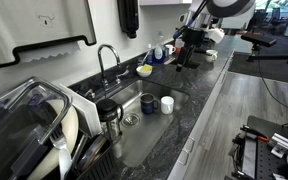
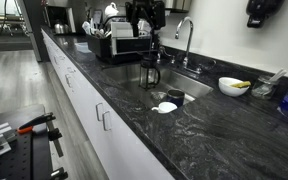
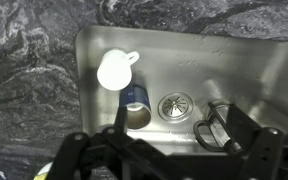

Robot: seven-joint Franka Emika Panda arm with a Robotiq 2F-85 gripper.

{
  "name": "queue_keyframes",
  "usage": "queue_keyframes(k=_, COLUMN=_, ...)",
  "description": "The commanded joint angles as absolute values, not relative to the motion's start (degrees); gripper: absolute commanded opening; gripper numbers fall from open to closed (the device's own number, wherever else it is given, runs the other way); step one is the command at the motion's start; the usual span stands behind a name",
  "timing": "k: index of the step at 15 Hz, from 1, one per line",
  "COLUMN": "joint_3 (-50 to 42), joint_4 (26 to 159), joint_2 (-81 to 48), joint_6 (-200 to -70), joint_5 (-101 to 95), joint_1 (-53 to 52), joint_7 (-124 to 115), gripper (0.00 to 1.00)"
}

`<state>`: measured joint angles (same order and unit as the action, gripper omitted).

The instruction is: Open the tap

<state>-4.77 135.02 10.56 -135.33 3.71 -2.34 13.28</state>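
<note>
The tap is a tall chrome gooseneck at the back of the sink, seen in both exterior views [image 1: 106, 60] [image 2: 187, 36]. It is out of the wrist view. My gripper [image 2: 144, 18] hangs high above the sink, to the room side of the tap and well clear of it. In the wrist view my gripper [image 3: 174, 140] looks straight down into the steel sink basin [image 3: 239, 70]. Its dark fingers are spread wide with nothing between them.
In the sink lie a white cup [image 3: 115, 70], a blue cup [image 3: 135, 103] and a dark jug [image 3: 216, 125] beside the drain [image 3: 174, 104]. A dish rack [image 2: 114, 42] stands beside the sink. A bowl [image 2: 232, 86] sits on the dark counter beyond the tap.
</note>
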Motion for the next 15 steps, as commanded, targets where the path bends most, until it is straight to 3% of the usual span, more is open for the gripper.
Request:
queue_keyframes(k=1, joint_3=-6.7, joint_4=125.2, joint_2=1.7, joint_6=-135.1, joint_5=4.2, joint_1=-1.3, joint_7=26.5, gripper=1.00)
queue_keyframes(k=5, joint_3=-5.7, joint_4=118.6, joint_2=-5.7, joint_6=-139.3, joint_5=3.8, joint_1=0.0, joint_7=39.2, gripper=1.00)
queue_keyframes(k=6, joint_3=-5.3, joint_4=122.5, joint_2=-1.3, joint_6=-137.4, joint_5=3.6, joint_1=0.4, joint_7=34.4, gripper=1.00)
queue_keyframes(k=15, joint_3=-4.7, joint_4=119.4, joint_2=-5.0, joint_6=-139.3, joint_5=2.9, joint_1=0.9, joint_7=36.4, gripper=1.00)
